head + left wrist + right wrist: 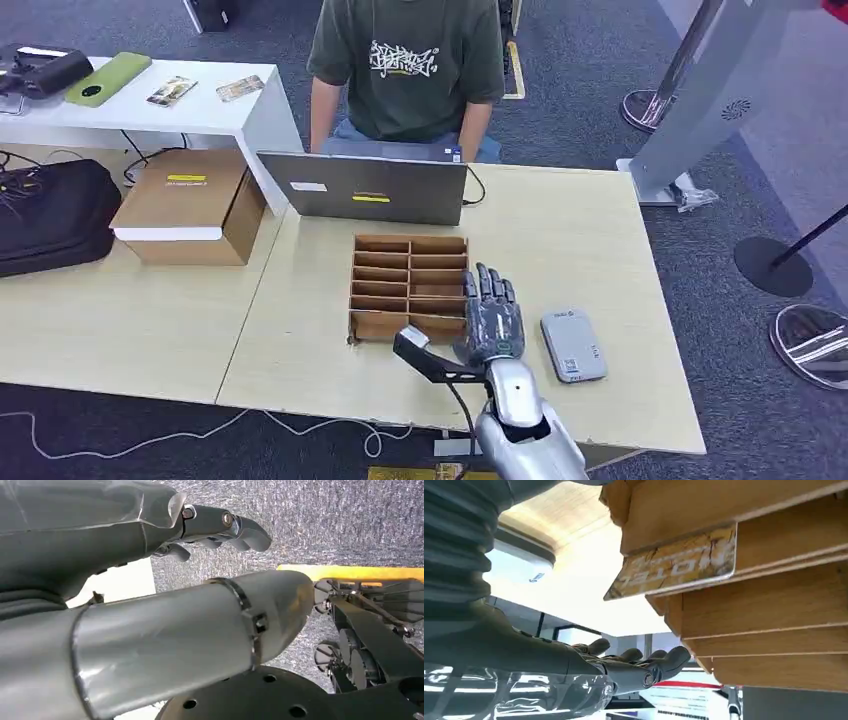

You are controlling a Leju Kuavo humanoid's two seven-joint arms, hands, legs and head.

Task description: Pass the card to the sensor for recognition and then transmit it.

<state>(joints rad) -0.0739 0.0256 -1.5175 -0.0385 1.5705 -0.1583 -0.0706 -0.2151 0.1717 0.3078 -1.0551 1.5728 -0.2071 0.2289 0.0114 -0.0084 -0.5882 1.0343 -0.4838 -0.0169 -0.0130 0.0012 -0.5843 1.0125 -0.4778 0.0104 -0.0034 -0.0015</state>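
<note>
Right hand [492,315]: nearest the head camera, flat over the table with fingers stretched forward and slightly apart, holding nothing; it sits between the wooden rack and the sensor, just beside the rack's right edge.
Left hand [220,527]: seen from its own wrist camera above grey carpet, fingers extended and gently curved, nothing in them.
Black bag [50,215]: far left on the table.
Cardboard box [188,205]: just right of the bag, closed, with a yellow label on top.
Laptop [362,187]: open, its back toward the robot, in front of a seated person [405,70].
Wooden rack [408,285]: slotted tray in two columns, just left of the right hand.
Card [674,564]: gold-printed, lodged in a rack slot with one end sticking out past the wood, as the right wrist view shows.
Sensor [573,345]: grey flat reader lying on the table [580,230], just right of the right hand.
</note>
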